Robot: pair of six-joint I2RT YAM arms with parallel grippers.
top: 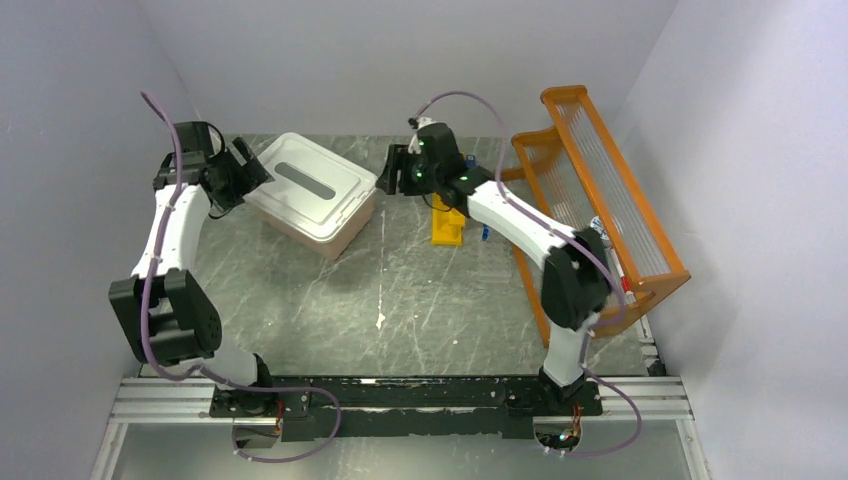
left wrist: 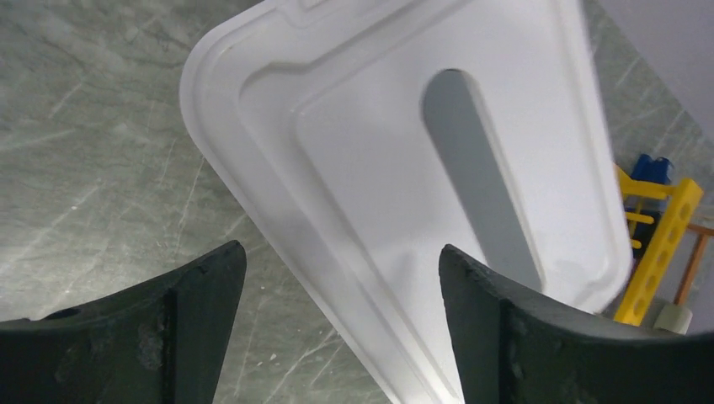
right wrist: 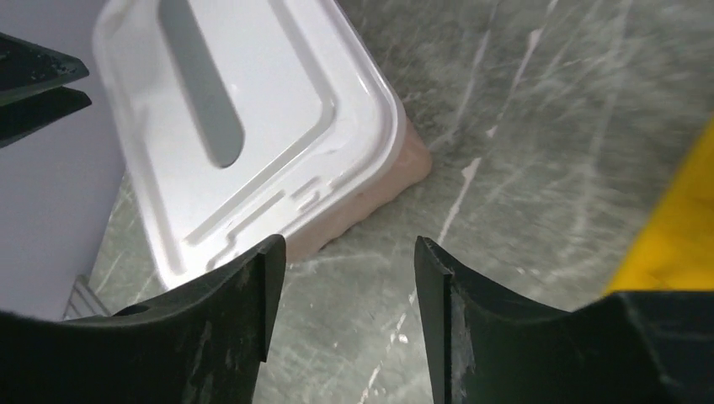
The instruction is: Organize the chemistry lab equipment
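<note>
The goggles, scissors, tubing, brush, glass tubes and packet are hidden or out of view. A tiny blue piece [top: 485,233] lies beside a yellow rack [top: 447,222]. Another blue item [left wrist: 652,167] shows behind that rack in the left wrist view. My left gripper [top: 245,175] is open and empty, hovering over the left edge of the white lid [left wrist: 379,151] of the pink tub [top: 312,195]. My right gripper [top: 395,170] is open and empty, just right of the tub's right corner [right wrist: 396,168], above bare table. The two grippers [left wrist: 341,252] [right wrist: 349,244] face each other across the tub.
The big orange shelf rack [top: 600,190] stands along the right side, with small items low inside it [top: 600,226]. The yellow rack also shows at the right edge of both wrist views [left wrist: 665,244] [right wrist: 674,236]. Grey walls close the back and sides.
</note>
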